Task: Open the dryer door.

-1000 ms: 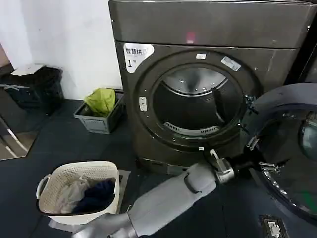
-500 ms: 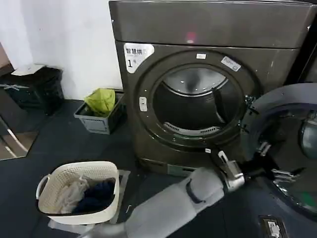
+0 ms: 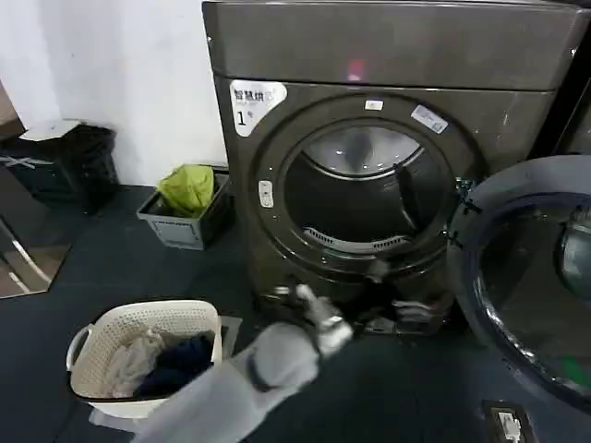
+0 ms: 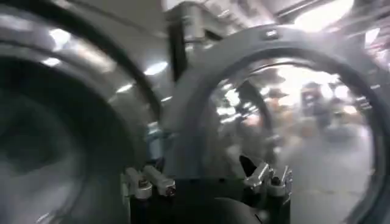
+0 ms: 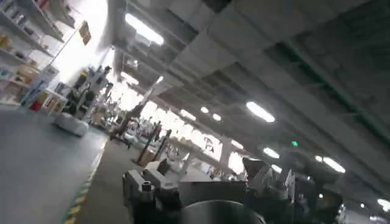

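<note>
Far left, a black bin point(image 3: 69, 161) stands against the white wall, and just beside it sits a grey crate point(image 3: 185, 226) holding a green bag point(image 3: 188, 186). Nearer the robot, a cream laundry basket point(image 3: 143, 323) on the dark floor holds pale and dark clothes. From the lower left the grey left arm reaches across, and the left hand point(image 3: 399, 303) hangs low before the dryer point(image 3: 388, 46), just under the round mouth of the drum point(image 3: 365, 189). In the left wrist view the left hand point(image 4: 207, 179) has its fingers point(image 4: 145, 181) spread apart with nothing between them. The dryer bears a white sticker marked "1" point(image 3: 255, 101) and a red light point(image 3: 355, 67) on its top panel. The dryer door point(image 3: 512, 180) stands open, swung out to the right of the mouth, its wide rim around dark glass turned towards the camera. The right hand point(image 5: 204, 182) points up at a ceiling with strip lights, its fingers point(image 5: 141, 187) standing apart and holding nothing.
</note>
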